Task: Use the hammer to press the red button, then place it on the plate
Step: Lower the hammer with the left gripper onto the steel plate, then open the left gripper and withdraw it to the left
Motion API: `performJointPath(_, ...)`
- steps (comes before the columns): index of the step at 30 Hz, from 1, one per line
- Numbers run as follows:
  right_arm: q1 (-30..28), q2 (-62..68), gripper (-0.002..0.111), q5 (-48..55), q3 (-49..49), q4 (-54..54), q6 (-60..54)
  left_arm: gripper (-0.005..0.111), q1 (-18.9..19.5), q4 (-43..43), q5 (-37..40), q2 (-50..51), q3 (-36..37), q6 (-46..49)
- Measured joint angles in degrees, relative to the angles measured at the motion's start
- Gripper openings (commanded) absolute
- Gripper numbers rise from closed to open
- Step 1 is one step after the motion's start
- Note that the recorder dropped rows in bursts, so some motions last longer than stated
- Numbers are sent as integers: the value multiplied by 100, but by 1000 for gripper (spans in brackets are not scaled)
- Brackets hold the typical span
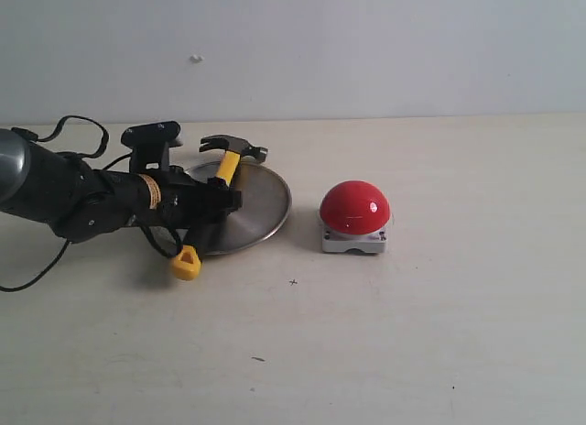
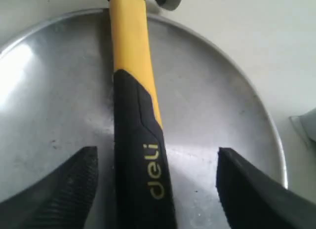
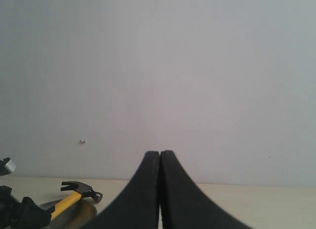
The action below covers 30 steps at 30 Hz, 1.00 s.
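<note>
The hammer (image 1: 227,166) lies across the silver plate (image 1: 264,203), with its dark head (image 1: 234,147) past the far rim and its yellow looped butt (image 1: 186,263) off the near rim. My left gripper (image 1: 220,201) straddles the black sleeve. In the left wrist view the sleeve (image 2: 140,160) sits between the two fingers (image 2: 74,182) with a gap on each side, so this gripper (image 2: 155,177) is open. The red button (image 1: 354,208) stands on its grey base to the right of the plate. My right gripper (image 3: 160,157) is shut on nothing and faces the wall.
The pale table (image 1: 412,352) stretches in front of and to the right of the button. A plain wall (image 1: 366,49) closes the back. The left arm's black cable (image 1: 64,127) loops at the far left. The right arm is outside the exterior view.
</note>
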Motion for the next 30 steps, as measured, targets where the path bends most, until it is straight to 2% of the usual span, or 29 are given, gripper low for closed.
performJointPath(7, 0, 0, 0, 0, 0, 0, 0, 70, 0, 14, 409, -549, 0, 166)
performJointPath(9, 0, 0, 0, 0, 0, 0, 0, 65, 0, 28, 620, -744, 0, 206)
performJointPath(12, 0, 0, 0, 0, 0, 0, 0, 41, 0, 28, 744, -1015, 78, 228)
performJointPath(14, 0, 0, 0, 0, 0, 0, 0, 17, 0, 28, 679, -1226, 289, 228)
performJointPath(16, 0, 0, 0, 0, 0, 0, 0, 1, 0, 40, 429, -1494, 610, 228)
performJointPath(25, 0, 0, 0, 74, 0, 0, 0, 0, 0, 107, -1280, -3470, 2388, 535)
performJointPath(30, 0, 0, 0, 163, 0, 21, 0, 0, 0, 49, -1607, -5127, 3298, 867)
